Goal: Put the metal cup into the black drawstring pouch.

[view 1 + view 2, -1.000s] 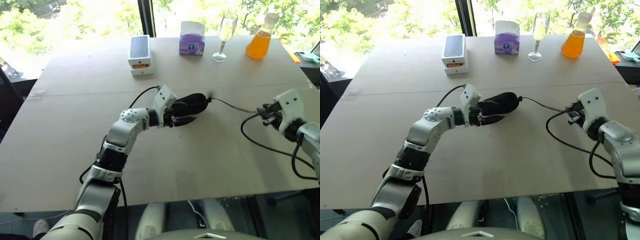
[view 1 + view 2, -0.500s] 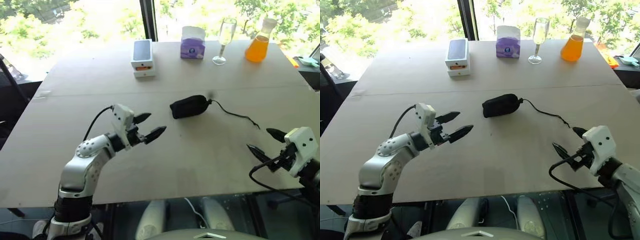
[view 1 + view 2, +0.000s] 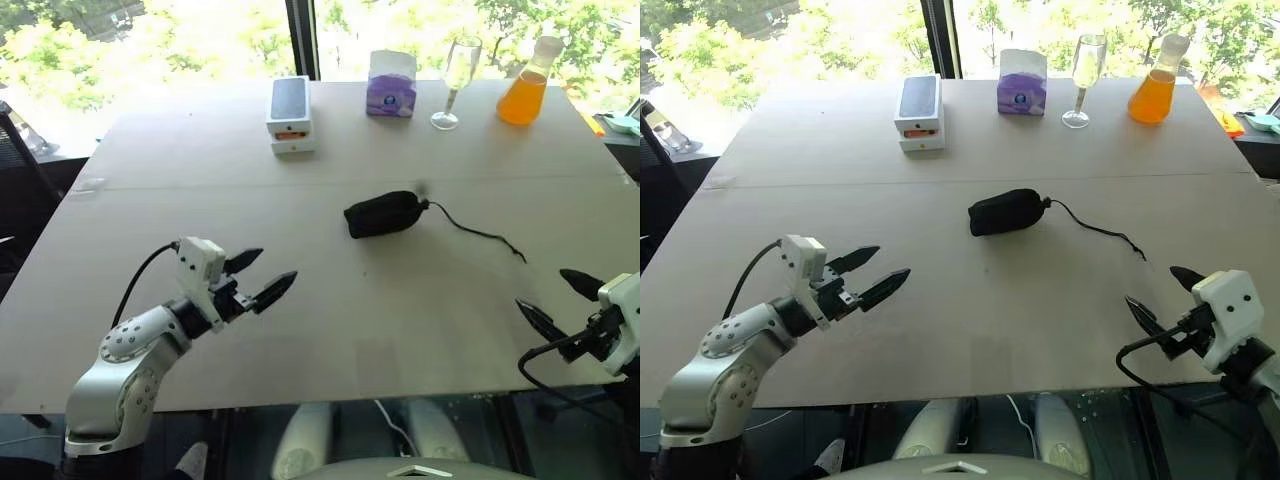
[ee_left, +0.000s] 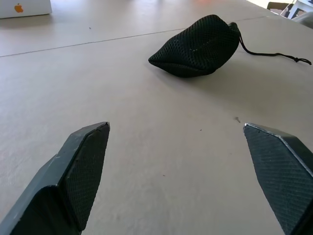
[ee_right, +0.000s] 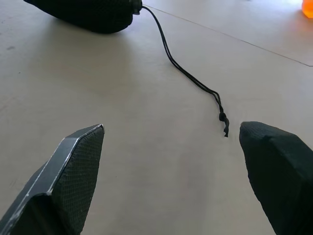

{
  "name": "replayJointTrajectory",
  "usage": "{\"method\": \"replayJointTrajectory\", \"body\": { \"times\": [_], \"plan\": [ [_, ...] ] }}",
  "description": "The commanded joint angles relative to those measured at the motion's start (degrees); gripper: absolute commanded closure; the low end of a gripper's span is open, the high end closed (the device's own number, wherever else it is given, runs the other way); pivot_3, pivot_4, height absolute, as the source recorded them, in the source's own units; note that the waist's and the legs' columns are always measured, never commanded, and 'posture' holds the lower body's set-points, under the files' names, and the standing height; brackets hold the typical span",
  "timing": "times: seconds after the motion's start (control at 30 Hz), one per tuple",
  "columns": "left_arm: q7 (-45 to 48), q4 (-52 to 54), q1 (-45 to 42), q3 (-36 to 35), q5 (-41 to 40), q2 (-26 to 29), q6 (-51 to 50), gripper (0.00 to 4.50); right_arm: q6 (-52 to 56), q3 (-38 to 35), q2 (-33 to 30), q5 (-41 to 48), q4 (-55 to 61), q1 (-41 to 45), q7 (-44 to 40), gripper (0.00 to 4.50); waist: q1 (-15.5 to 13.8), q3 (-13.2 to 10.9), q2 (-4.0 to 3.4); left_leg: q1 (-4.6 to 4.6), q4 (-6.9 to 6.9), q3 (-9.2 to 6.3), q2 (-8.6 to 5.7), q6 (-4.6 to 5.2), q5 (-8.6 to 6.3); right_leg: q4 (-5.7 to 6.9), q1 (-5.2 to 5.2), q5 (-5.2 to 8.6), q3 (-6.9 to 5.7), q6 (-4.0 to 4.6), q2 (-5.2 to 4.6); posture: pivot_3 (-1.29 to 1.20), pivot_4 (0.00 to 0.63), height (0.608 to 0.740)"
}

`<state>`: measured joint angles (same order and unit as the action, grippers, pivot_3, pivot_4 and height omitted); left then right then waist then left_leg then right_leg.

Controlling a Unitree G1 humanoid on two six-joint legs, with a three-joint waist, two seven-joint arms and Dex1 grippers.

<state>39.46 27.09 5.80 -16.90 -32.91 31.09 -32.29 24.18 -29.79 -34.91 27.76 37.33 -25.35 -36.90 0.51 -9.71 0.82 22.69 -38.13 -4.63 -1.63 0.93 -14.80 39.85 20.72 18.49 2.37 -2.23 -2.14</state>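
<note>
Left gripper [image 3: 262, 275] spread and empty, aimed far-right at pouch [image 3: 384, 213]; right gripper [image 3: 556, 297] likewise spread, near cord [image 3: 478, 232] end. Pouch lying lengthwise left-right, bulging, drawn shut.

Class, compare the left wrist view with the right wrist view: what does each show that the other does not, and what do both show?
Left wrist view alone: the corner of a white box with an orange apple logo, and the whole bulging black mesh drawstring pouch, its mouth drawn shut.
Right wrist view alone: an edge of the orange liquid flask.
Both: the pale brown tabletop, part of the pouch and cord, and an open pincer, the left pincer and the right pincer, holding nothing.
</note>
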Motion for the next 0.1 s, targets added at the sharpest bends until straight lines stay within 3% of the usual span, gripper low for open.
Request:
{"method": "replayJointTrajectory", "body": {
  "times": [0.03, 0.1],
  "plan": [
    [-1.69, 4.63, 2.07, -1.36, -1.72, -0.18, -0.08, 0.00, -1.75, -2.43, -0.54, 0.63, -1.21, 1.22, -0.61, 0.07, 0.07, 0.00, -0.01, 0.00, 0.00, 0.00, 0.00, 0.00, 0.00, 0.00, 0.00, 0.00, 0.00, 0.00, 0.00, 0.00, 0.150, 0.740],
    [-2.67, 6.14, 3.62, -1.05, -2.03, -0.55, -0.20, 0.00, -2.44, -2.69, -1.16, 0.37, -3.06, 1.70, -1.64, 0.07, 0.05, 0.00, -0.01, 0.00, 0.01, 0.02, -0.01, 0.00, 0.00, -0.02, 0.00, 0.00, 0.01, 0.00, -0.01, 0.00, 0.150, 0.740]
  ]
}}
